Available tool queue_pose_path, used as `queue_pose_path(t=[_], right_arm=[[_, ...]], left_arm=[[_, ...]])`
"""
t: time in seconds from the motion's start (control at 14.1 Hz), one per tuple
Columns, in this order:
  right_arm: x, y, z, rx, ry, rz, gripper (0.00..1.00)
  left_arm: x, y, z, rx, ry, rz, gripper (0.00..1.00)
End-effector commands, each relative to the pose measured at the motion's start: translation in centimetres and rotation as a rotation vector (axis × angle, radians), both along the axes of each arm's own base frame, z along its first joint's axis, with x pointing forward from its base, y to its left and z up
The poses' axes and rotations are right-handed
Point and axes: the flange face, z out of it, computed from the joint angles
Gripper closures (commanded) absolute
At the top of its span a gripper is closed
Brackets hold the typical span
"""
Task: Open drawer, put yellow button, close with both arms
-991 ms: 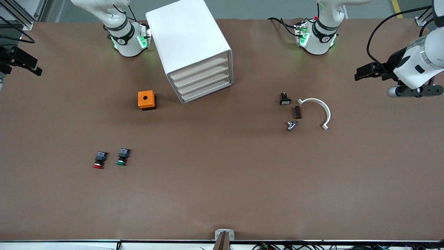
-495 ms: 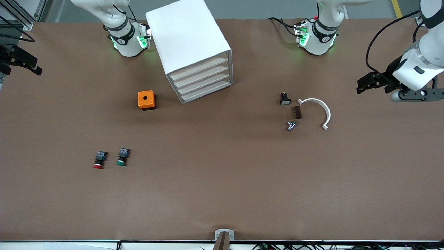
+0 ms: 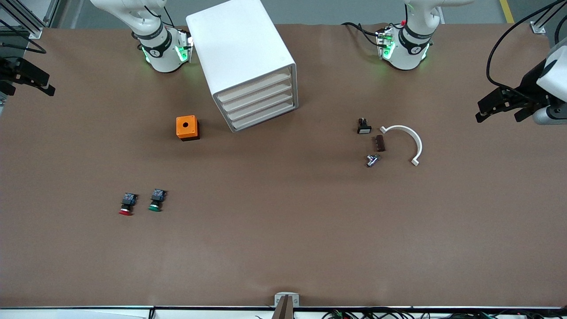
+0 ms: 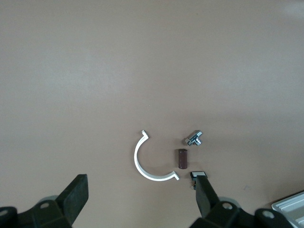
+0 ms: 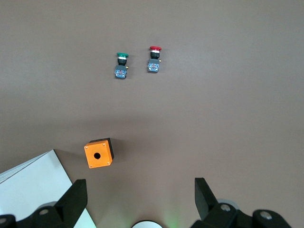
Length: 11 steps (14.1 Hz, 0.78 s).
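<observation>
Right now I am watching the right hand [image 3: 44, 84] hanging over the edge of the brown tabletop [image 3: 283, 239] at the right arm's end, and in its wrist view its two black fingers are standing wide apart with nothing between them. A red-capped button [image 3: 126, 204] and a green-capped button [image 3: 156, 200] are lying side by side, near each other but not touching, caps pointing toward the front camera, and both are sitting nearer to that camera than anything else on the tabletop. An orange box [image 3: 187, 127] with a round hole in its top is resting farther from the camera, just beside the white cabinet [image 3: 239, 48]. The cabinet is standing at an angle between the two arm bases, and its four cream drawer fronts [image 3: 261, 104] are all sitting flush, so the drawer is showing shut. I am not finding the yellow button in any view, so I cannot tell where it is. Toward the left arm's end, a small black switch [image 3: 363, 126], a brown block [image 3: 380, 143] and a little metal part [image 3: 372, 160] are lying in a loose row beside a white half-ring clamp [image 3: 409, 137]. The left hand [image 3: 480, 110] is hovering over the tabletop near the edge at the left arm's end, well apart from those parts, its fingers also spread wide and holding nothing.
</observation>
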Motion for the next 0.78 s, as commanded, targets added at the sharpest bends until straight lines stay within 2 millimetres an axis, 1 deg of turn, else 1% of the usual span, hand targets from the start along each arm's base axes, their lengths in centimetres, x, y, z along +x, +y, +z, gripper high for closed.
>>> queue_pose_path(t=[0.0,0.07,0.28,0.42,0.71], right_arm=[[-0.6,0.3,0.1,-0.002,-0.002,0.003,0.0],[-0.6,0.5,0.1,0.006,-0.002,0.004,0.0],[-0.5,1.0,0.2,0.013,-0.007,0.014,0.0],[-0.5,1.0,0.3,0.013,-0.015,0.013,0.0],[-0.5,0.9,0.3,0.013,-0.015,0.012,0.0]], left_arm=[[0.2,0.5,0.3,0.025,0.011,-0.028,0.0],[0.1,0.4,0.6,0.027,0.013,-0.028,0.0],[0.0,0.3,0.3,0.047,0.027,-0.037,0.0],[0.0,-0.2,0.3,0.048,0.027,-0.045,0.0],[0.0,-0.5,0.3,0.048,0.027,-0.05,0.0]])
